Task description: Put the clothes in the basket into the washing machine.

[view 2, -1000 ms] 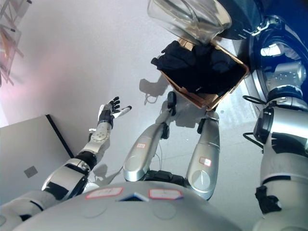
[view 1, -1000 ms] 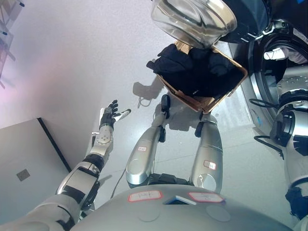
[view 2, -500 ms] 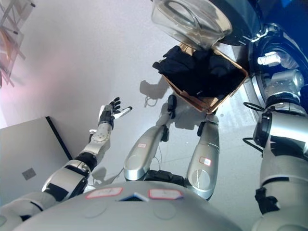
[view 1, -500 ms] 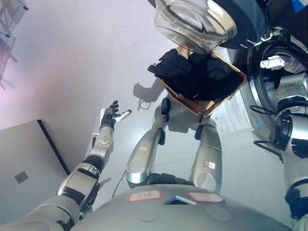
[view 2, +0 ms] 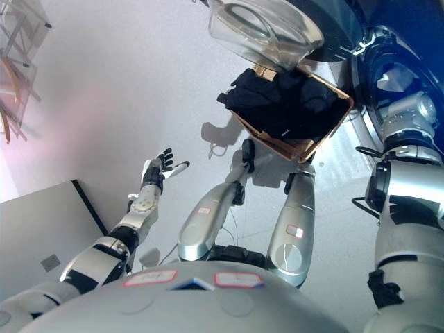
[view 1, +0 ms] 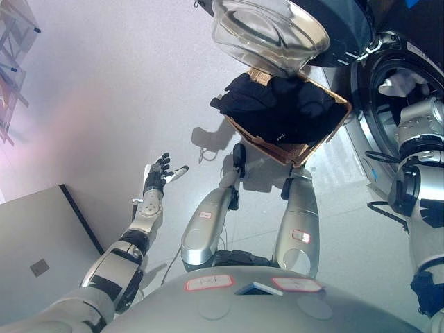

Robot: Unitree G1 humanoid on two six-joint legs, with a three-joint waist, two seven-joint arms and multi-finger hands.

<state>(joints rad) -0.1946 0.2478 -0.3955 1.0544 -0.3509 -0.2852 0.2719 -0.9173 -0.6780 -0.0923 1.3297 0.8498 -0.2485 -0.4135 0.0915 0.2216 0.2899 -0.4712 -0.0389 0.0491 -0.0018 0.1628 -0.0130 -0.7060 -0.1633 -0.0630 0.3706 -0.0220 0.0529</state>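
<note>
One heap of dark clothes (view 1: 281, 104) fills tan woven basket (view 1: 331, 132) beside open round washing-machine drum (view 1: 406, 90). Right hand (view 1: 402, 82) inside drum, finger state unclear; should release deep. Left hand (view 1: 159, 172) well left of basket, spread, empty.

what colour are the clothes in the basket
Black, piled in the tan woven basket; the clothes show best in the left eye view.

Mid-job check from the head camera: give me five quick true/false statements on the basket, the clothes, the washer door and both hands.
1. The basket holds dark clothes. True.
2. The washing machine door is closed. False: it is swung open above the basket.
3. The left hand grips clothing. False: it is open and empty, out over the floor.
4. The right arm reaches into the drum. True; its hand is hidden.
5. The basket is empty. False: it is full.
</note>
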